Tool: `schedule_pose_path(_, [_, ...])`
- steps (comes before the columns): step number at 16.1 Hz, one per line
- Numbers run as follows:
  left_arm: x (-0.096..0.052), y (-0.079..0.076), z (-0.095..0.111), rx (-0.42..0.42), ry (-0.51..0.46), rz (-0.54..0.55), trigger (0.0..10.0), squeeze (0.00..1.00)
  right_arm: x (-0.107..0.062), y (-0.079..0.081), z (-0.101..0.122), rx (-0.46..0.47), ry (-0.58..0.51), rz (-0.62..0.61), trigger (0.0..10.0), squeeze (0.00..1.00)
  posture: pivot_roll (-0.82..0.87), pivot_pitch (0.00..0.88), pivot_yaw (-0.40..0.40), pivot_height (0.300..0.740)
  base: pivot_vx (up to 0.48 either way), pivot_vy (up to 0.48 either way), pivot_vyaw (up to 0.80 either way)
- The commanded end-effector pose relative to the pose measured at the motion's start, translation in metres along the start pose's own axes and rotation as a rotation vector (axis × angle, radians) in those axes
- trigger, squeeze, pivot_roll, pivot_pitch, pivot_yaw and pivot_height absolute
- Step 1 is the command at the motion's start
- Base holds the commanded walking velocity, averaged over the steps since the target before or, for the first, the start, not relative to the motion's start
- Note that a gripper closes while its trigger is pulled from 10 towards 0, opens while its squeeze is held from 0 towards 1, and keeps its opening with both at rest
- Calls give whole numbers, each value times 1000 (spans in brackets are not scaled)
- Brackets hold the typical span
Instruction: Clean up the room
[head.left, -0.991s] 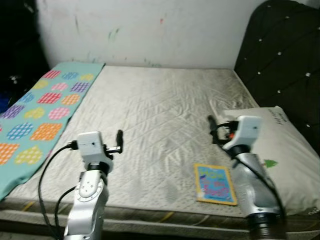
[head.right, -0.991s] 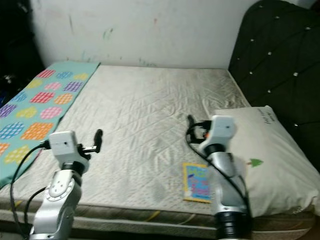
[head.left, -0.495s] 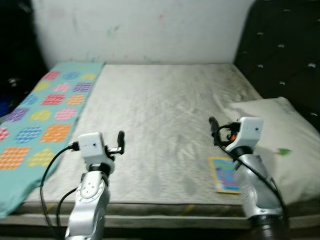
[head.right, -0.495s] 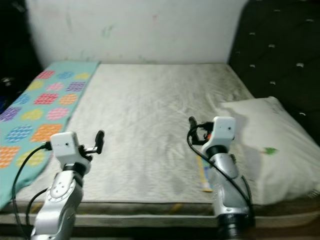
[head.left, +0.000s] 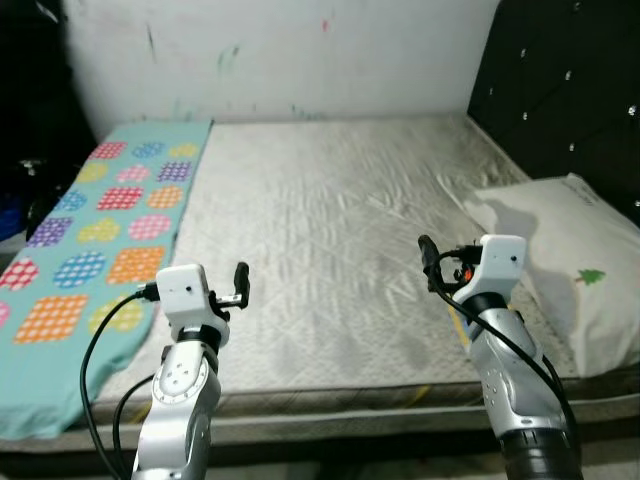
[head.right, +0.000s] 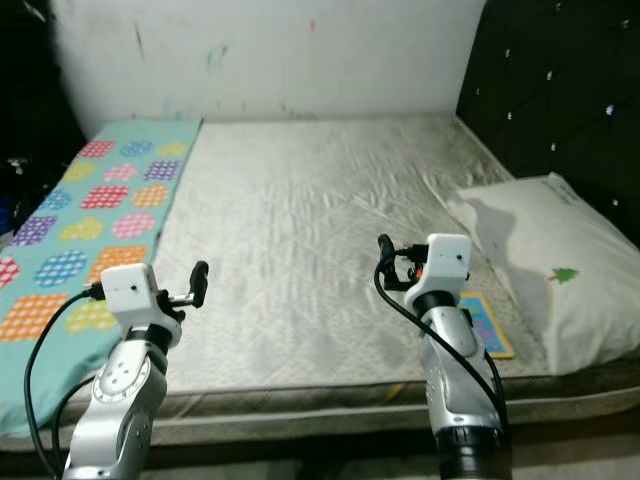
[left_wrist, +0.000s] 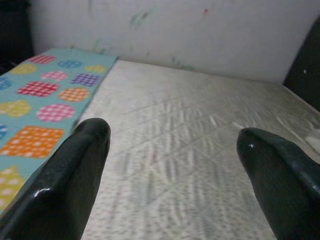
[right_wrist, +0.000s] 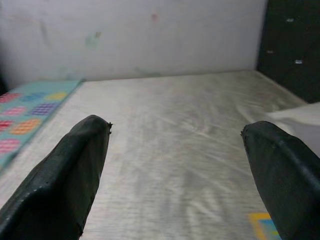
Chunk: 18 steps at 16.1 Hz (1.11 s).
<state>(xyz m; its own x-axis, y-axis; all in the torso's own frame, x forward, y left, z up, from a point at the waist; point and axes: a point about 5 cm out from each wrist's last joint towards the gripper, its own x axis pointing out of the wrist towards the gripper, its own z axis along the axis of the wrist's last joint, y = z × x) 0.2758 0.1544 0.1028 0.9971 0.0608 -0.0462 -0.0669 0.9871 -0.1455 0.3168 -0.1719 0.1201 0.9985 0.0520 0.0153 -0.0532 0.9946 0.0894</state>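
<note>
A small children's book with a yellow border and blue cover lies flat on the bare quilted mattress, near its front edge and just left of a white pillow. Its corner also appears in the right wrist view, book. My right gripper hovers open above the mattress, just left of the book and clear of it. At the front left my left gripper hovers open too, with nothing between its fingers. A teal blanket with coloured patches lies along the bed's left side.
A black tufted headboard stands at the right, behind the pillow. A marked white wall backs the bed. Dark clutter sits beyond the blanket at far left. The mattress's front edge runs just before me.
The whole picture has shifted, so the camera moved: the bed's front edge now sits higher and the book and pillow further right. Both arms keep the same raised pose.
</note>
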Motion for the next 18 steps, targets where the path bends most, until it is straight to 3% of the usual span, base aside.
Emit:
schedule_pose_path(1, [1,6,2,2,-2,20,10000,0,3,10,5,8,-16,37,10000,0,-47,0,22,740,0,480,0])
schedule_pose_path(4, [1,5,4,3,-13,21,10000,0,4,10,5,0,-13,38,10000,0,-47,0,20,740,0,480,0])
schedule_pose_path(10, [-2,6,5,28,-26,-7,10000,0,4,10,4,-7,-10,38,10000,0,-47,0,18,740,0,0,0])
schedule_pose_path(18, [-2,8,4,19,-23,-5,10000,0,3,10,4,-10,-7,41,10000,0,-48,0,19,740,270,0,0])
